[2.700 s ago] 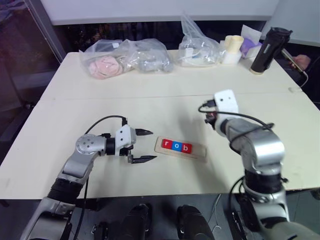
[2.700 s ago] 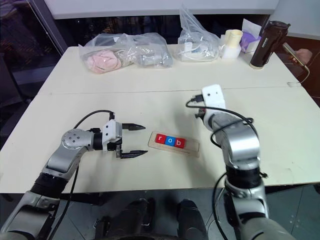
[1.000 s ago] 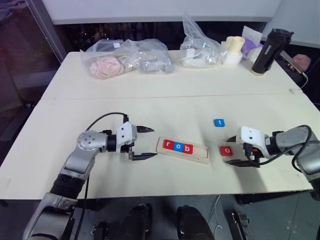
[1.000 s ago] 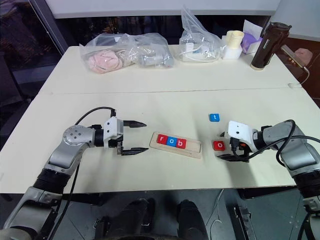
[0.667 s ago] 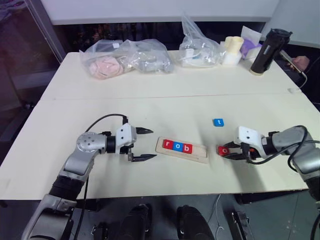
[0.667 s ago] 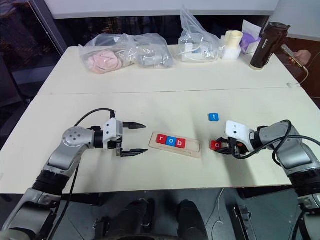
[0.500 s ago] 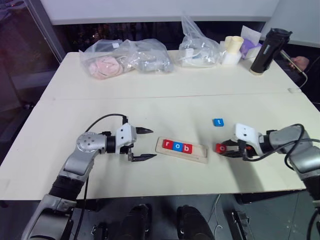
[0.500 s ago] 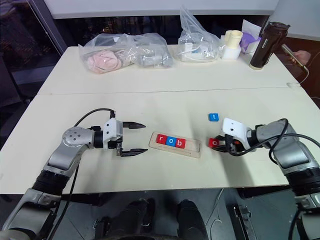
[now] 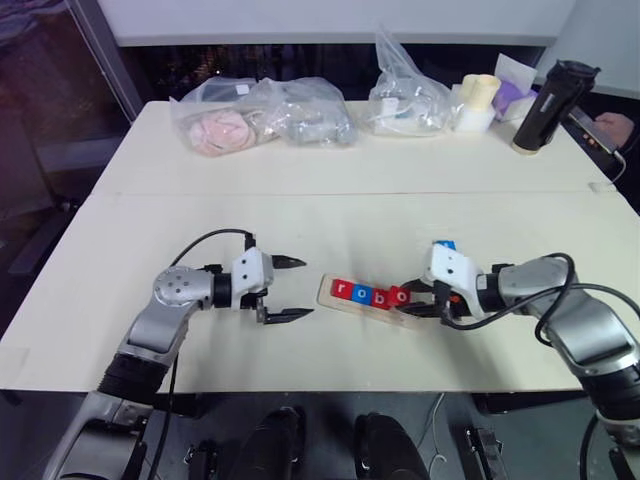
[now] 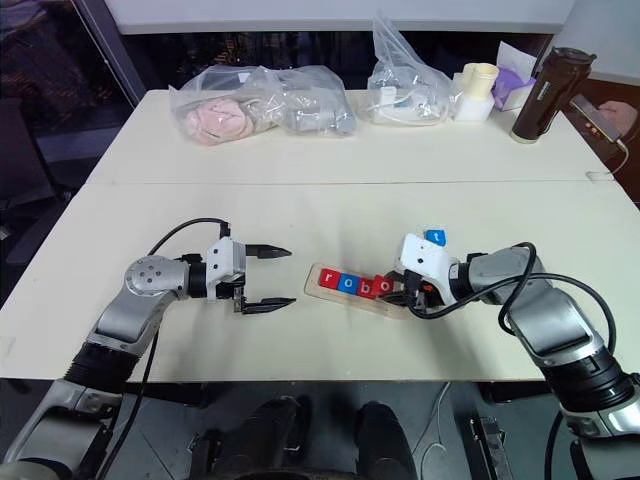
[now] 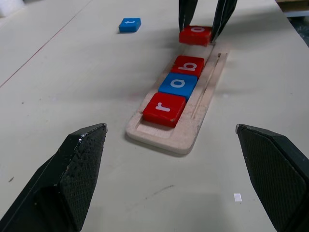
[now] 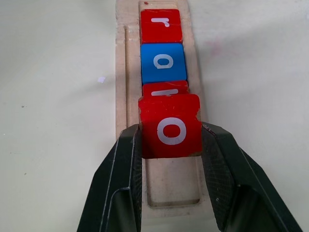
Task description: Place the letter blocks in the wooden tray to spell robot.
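The left gripper (image 9: 290, 289) is spread, idle beside the long pale wooden tray (image 11: 200, 108). Above its empty slot, the red square "o" tile (image 12: 170, 126) is pinched by the right gripper (image 12: 171, 145); it should be lowered flat against the red "b" tile (image 11: 188, 65).

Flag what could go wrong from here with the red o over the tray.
1. The right gripper holds the red o block above the wooden tray, overlapping the red b block. Lowered as is, it may land on b instead of the empty slot.
2. The fingers straddle the tray's walls, so descending could catch the rim and shift the tray.
3. The blue t block lies close by; a withdrawing arm might knock it.
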Tool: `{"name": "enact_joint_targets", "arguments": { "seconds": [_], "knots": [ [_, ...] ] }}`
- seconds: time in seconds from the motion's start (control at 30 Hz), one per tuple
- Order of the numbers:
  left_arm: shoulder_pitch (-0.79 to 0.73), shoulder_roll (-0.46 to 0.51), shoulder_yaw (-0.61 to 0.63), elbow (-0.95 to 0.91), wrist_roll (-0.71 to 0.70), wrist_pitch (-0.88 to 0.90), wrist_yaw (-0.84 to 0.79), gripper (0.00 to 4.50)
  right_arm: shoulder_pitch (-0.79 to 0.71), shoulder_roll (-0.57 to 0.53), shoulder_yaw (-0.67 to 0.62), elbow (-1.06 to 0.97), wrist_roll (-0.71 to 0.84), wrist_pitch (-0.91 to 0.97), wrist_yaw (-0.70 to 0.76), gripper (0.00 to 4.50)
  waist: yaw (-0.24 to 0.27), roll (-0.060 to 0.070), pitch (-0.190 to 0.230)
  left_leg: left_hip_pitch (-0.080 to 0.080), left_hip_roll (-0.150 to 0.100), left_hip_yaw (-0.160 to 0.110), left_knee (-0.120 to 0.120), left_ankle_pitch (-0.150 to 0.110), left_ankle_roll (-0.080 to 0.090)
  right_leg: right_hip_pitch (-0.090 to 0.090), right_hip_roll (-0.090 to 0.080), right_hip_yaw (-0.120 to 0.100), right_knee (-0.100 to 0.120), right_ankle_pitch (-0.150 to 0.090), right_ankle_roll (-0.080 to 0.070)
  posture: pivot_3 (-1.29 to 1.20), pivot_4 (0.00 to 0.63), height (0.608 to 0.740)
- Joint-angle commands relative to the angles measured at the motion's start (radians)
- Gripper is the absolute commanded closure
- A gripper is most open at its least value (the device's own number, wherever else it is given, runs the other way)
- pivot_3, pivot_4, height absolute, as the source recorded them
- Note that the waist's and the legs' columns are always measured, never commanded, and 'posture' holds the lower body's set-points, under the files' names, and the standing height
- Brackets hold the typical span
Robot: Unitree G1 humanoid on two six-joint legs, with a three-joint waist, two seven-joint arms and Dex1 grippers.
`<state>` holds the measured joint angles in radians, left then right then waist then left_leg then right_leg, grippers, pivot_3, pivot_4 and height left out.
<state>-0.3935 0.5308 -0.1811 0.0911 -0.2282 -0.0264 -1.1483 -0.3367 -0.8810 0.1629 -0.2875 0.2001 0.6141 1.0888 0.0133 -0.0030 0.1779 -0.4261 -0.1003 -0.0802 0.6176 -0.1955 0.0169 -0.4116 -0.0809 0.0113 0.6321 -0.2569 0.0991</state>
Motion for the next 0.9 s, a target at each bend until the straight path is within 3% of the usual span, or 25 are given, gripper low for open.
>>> {"name": "enact_joint_targets", "arguments": {
  "seconds": [0.03, 0.9],
  "knots": [
    [0.007, -0.001, 0.007, -0.048, -0.009, -0.001, 0.008, 0.0, 0.007, -0.001, 0.011, -0.039, -0.008, -0.002, -0.016, 3.36, 0.0, 0.0, 0.0, 0.0, 0.0, 0.0, 0.0, 0.0, 0.0, 0.0, 0.0, 0.0, 0.0, 0.0, 0.0, 0.0, 0.15, 0.738],
    [0.011, -0.011, 0.004, -0.066, -0.01, 0.019, 0.019, 0.0, -0.005, -0.025, 0.019, 0.04, -0.054, -0.062, -0.011, 3.36, 0.0, 0.0, 0.0, 0.0, 0.0, 0.0, 0.0, 0.001, 0.001, 0.0, 0.0, 0.0, 0.0, 0.0, 0.0, 0.0, 0.15, 0.738]
  ]
}}
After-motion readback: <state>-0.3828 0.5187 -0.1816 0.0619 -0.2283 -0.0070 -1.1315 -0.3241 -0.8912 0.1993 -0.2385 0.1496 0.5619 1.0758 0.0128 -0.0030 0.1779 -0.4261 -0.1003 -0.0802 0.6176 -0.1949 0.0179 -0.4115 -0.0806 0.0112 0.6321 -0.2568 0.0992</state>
